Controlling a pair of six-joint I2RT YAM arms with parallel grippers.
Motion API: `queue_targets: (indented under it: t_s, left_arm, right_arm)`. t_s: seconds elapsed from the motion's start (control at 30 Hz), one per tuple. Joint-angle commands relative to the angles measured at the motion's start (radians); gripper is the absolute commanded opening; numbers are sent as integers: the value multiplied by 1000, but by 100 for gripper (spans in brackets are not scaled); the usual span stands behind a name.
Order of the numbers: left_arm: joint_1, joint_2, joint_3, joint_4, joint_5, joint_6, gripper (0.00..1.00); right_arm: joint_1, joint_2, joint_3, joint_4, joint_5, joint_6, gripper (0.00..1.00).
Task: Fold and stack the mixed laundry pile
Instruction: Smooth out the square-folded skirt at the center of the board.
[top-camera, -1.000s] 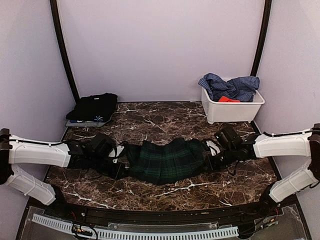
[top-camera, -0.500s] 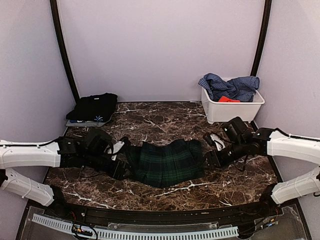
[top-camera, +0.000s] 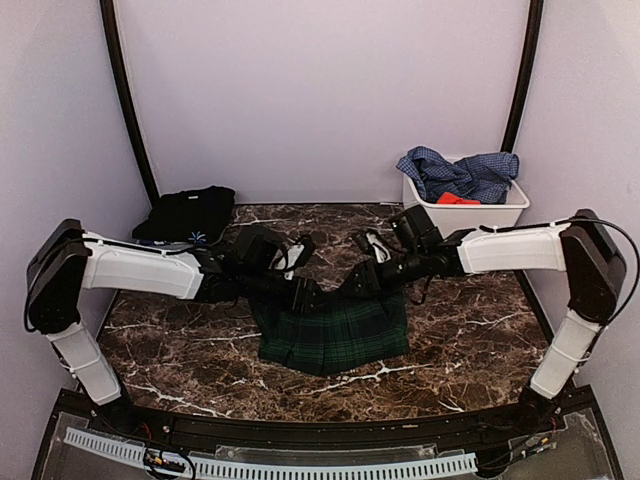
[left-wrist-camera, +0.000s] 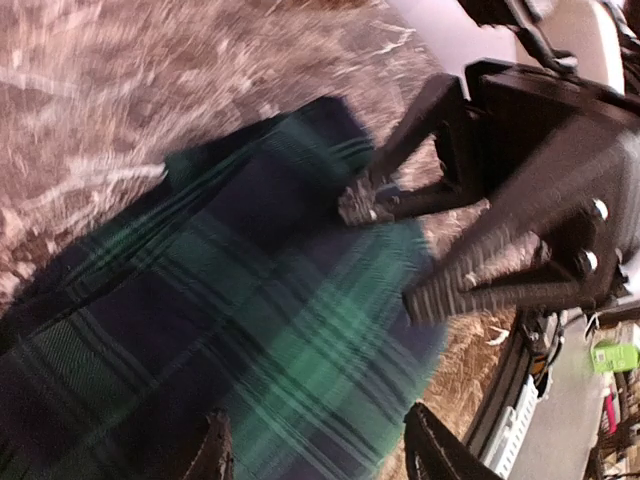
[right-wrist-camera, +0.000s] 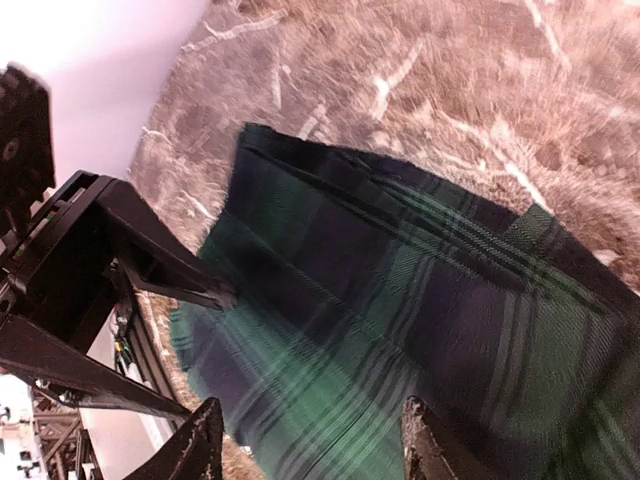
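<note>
Plaid garment (top-camera: 335, 330) at frame centre on the marble desk (top-camera: 470, 340), far edge lying on it, near part draped flat. Left hand (top-camera: 303, 293) part open and empty above the plaid; right hand (top-camera: 362, 282) part open and empty too, both meeting close above it. In the left wrist view, plaid (left-wrist-camera: 250, 330) filling the lower left, right hand (left-wrist-camera: 395, 235) part open over its edge. Black garment (top-camera: 187, 215) folded at far left. Blue checked shirt (top-camera: 460, 172) and red-orange piece (top-camera: 457, 199) in the bin (top-camera: 465, 222), upper right.

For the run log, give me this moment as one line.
left gripper: part open above plaid garment | right gripper: part open above plaid garment | far edge on table, near edge on table
</note>
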Motion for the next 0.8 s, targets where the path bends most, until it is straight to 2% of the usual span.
queue_targets:
  t_s: [0.0,0.13,0.3,0.37,0.5,0.6,0.77]
  left_arm:
    - [83,133,-30,203,121,-120,56]
    - [164,216,-113,284,134,-181,55]
    - [205,223,-193,271,122,-172,55]
    - [224,165,-210,266,112,-167,58]
    - [261,-29,-198,136,38,-143,69]
    - [303,-177,-205,35,35,-154,85]
    - [341,-334,-271,-44,35,-206,90]
  right_arm:
    - [-29,191,37,149,-61,8,55]
    - [-118,329,-17,228,-63,18,48]
    - [-141,415,-57,249,-65,-21,45]
    - [-141,366,-71,258,-62,-26,44]
    - [-116,166,-55,159,36,-105,45]
    - [-72,11,-25,60,131,-185,48]
    - [60,-82,57,-97,274,-303,53]
